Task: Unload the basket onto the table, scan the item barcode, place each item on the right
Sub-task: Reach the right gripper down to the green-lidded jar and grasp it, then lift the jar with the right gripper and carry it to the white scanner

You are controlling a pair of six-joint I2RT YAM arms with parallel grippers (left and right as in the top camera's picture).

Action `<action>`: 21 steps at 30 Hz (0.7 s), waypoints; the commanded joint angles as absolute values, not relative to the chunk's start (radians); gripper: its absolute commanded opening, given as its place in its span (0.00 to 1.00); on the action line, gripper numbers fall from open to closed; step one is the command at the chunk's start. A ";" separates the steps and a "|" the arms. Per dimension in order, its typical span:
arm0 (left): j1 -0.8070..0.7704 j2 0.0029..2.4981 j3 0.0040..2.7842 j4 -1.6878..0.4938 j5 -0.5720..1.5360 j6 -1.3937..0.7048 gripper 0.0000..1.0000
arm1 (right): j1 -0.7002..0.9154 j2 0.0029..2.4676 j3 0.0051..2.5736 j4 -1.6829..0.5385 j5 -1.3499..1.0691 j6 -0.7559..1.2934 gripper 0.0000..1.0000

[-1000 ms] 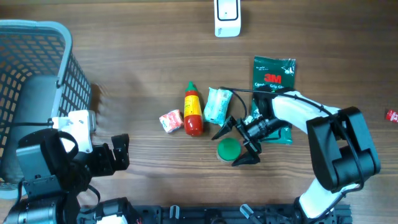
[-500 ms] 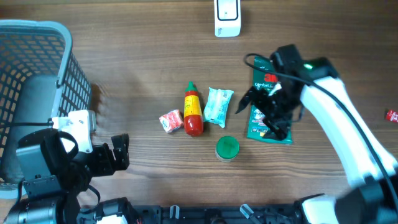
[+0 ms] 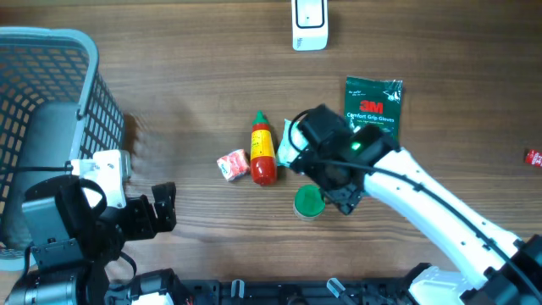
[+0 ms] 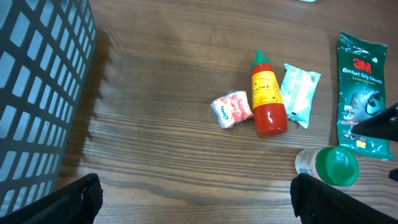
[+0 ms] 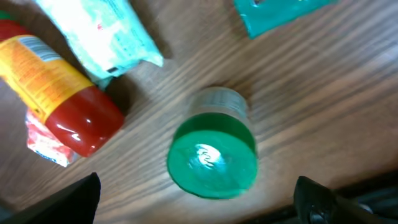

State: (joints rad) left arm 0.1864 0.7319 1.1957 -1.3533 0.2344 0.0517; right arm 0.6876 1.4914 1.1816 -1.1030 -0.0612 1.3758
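Green-lidded jar (image 3: 310, 202): small and round, with a glossy bright green screw cap and a pale, frosted-looking body below it. It seems to stand upright with the lid facing up. The left wrist view shows a strip of whitish label on its side, but the print is too small to read and no barcode can be made out.

Position: front centre of the wooden table (image 3: 186, 93). It sits just below the pale teal packet (image 3: 290, 141) and to the right of the base of the red sauce bottle (image 3: 263, 151), apart from both.

Right gripper (image 5: 199, 205): hangs over the jar with the jaws spread wide and nothing between them. Only the two dark fingertips (image 5: 74, 202) show, at the bottom corners of its own camera view, with the lid centred between and above them. There is no contact. From overhead, the wrist covers part of the teal packet and the lower end of the green 3M glove pack (image 3: 373, 102).

Left gripper (image 4: 196, 202): front left beside the grey basket (image 3: 85, 76), jaws wide apart and empty, well away from the items.

Other things: a small red-and-white pouch (image 3: 232, 164) touches the left side of the sauce bottle. A white scanner unit (image 3: 310, 24) sits at the far edge, and a small red object (image 3: 533, 157) lies at the right edge.
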 commanded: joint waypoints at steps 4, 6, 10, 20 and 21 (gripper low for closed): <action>0.192 0.725 1.198 -1.351 0.250 0.075 1.00 | 0.707 1.581 1.080 -0.998 -0.068 1.472 1.00; 0.192 0.725 1.198 -1.351 0.250 0.075 1.00 | 0.707 1.621 1.071 -0.991 -0.094 1.516 1.00; 0.192 0.725 1.198 -1.351 0.250 0.075 1.00 | 0.710 1.663 1.071 -0.981 -0.149 1.582 1.00; 0.192 0.725 1.198 -1.351 0.250 0.075 1.00 | 0.708 1.745 0.951 -0.799 -0.217 1.623 0.73; 0.192 0.725 1.198 -1.351 0.250 0.075 1.00 | 0.707 1.743 0.951 -0.801 -0.219 1.618 0.70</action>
